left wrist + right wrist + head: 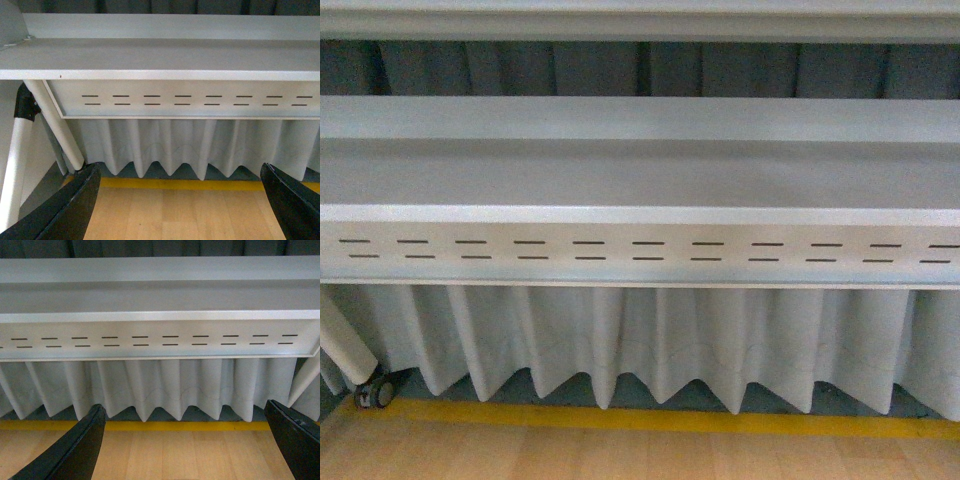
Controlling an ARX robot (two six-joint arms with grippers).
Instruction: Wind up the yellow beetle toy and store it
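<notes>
The yellow beetle toy is out of view in all three views. My left gripper (180,200) is open, its two dark fingers (70,210) spread wide with only wooden floor between them. My right gripper (185,440) is open as well, its dark fingers (75,450) far apart over the same wooden floor, holding nothing. Neither arm shows in the front view.
A grey table (640,215) with a slotted front rail spans the front view; a white pleated skirt (650,340) hangs below it. A yellow floor stripe (650,420) runs along the wooden floor (620,455). A white leg with a caster (375,390) stands at the left.
</notes>
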